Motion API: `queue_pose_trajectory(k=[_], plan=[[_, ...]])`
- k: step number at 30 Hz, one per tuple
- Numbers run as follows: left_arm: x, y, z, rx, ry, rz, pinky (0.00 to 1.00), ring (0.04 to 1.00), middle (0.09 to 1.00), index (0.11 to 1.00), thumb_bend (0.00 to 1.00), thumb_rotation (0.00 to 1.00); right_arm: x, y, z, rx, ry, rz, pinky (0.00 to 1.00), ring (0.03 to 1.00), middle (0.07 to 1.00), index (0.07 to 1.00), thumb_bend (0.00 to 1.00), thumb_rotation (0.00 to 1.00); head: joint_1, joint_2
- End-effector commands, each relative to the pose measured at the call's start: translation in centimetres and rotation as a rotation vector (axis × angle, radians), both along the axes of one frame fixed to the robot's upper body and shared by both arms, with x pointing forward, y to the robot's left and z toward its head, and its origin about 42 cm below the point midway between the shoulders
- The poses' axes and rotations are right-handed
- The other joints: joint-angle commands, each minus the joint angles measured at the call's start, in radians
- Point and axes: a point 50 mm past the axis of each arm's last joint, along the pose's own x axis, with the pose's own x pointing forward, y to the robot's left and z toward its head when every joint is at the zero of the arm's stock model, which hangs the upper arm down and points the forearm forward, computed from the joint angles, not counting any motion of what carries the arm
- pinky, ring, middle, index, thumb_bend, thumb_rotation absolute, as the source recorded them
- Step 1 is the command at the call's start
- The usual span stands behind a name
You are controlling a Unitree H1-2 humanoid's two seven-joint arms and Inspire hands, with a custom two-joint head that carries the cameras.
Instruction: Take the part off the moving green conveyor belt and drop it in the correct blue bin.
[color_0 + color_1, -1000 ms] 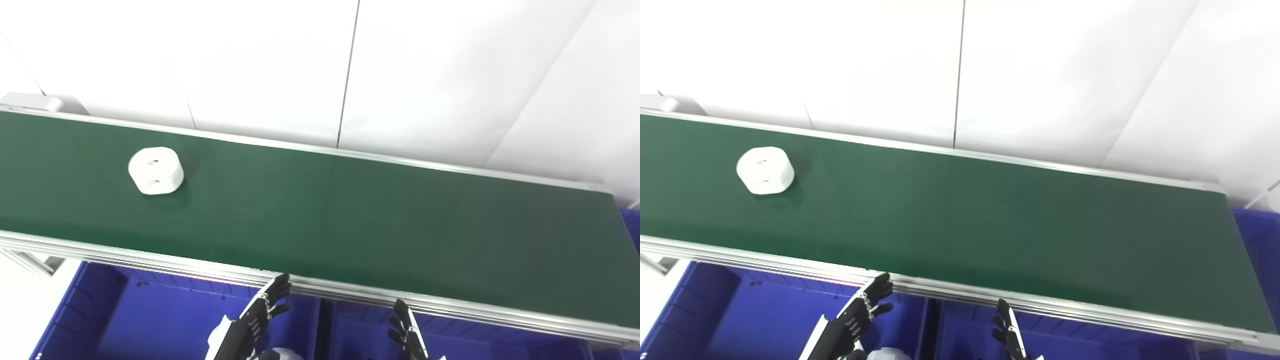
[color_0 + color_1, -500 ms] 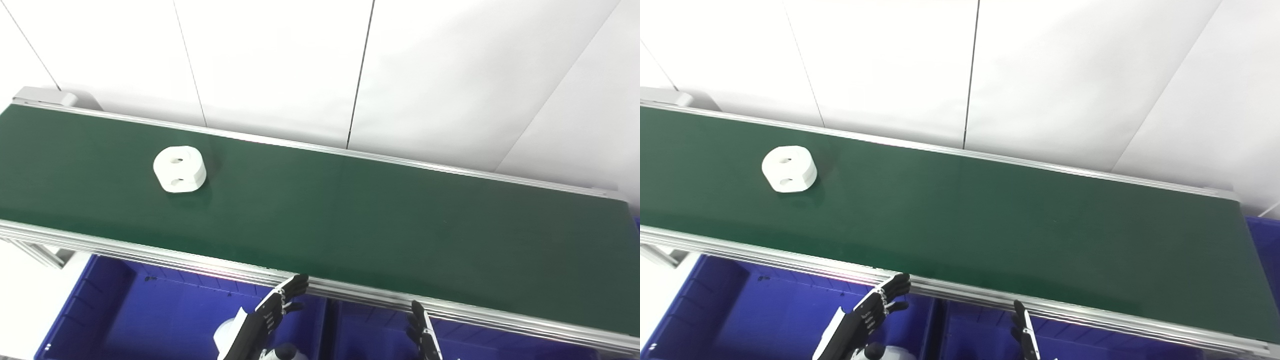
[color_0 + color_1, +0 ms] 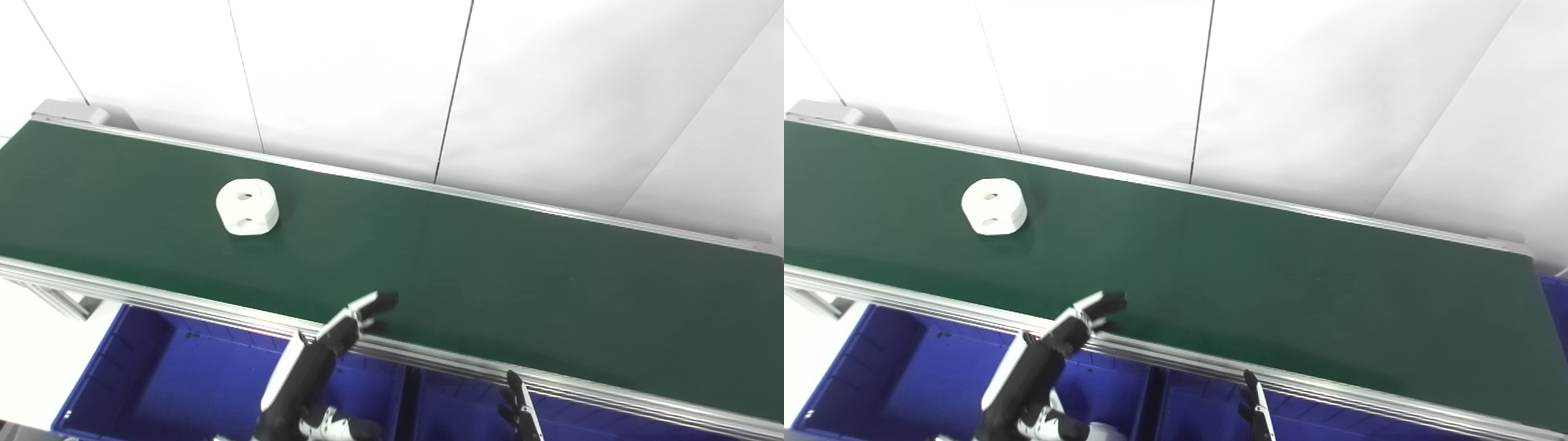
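The reach is on: the left hand (image 3: 358,318), open and empty, hangs over the belt's (image 3: 490,269) near rail. The part (image 3: 247,207) lies well apart, upstream. Next it must close around the part; the right hand (image 3: 519,410) is open.

Head cameras, paired, looking down and forward from above the near side.

Both views share the green conveyor belt (image 3: 465,257), running diagonally, white wall (image 3: 343,79) behind, blue bins (image 3: 906,373) along the bottom; right eye view is offset slightly sideways.
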Motion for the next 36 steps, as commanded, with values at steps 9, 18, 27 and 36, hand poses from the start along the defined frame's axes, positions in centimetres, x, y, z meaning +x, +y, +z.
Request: queue_pose_trajectory(k=[9, 18, 27, 36], plan=[[8.1, 5.3, 6.8, 0.394, -0.299, 0.076, 0.82, 0.894, 0.872, 0.869, 0.98, 0.46, 0.8, -0.1, 1.0, 0.051, -0.071, 0.000, 0.94, 0.980, 1.000, 1.000, 0.99, 1.00, 0.045, -0.009], [15.8, 8.7, 12.5, 0.801, -0.407, 0.113, 0.77, 0.878, 0.846, 0.841, 0.98, 0.34, 0.8, 0.2, 1.2, 0.050, -0.081, -0.001, 0.92, 0.971, 1.000, 1.000, 0.99, 1.00, 0.027, -0.004], [21.7, 10.6, 14.5, 1.099, -0.405, 0.123, 0.77, 0.860, 0.843, 0.837, 1.00, 0.25, 1.2, 0.6, 1.1, 0.049, -0.088, -0.001, 0.90, 0.967, 1.000, 1.000, 0.98, 1.00, 0.021, -0.005], [27.4, 12.4, 14.1, 1.220, -0.256, 0.078, 0.70, 0.824, 0.848, 0.853, 1.00, 0.24, 1.2, 1.2, 1.1, 0.058, -0.090, 0.002, 0.87, 0.955, 1.000, 1.000, 0.98, 1.00, 0.010, -0.005]])
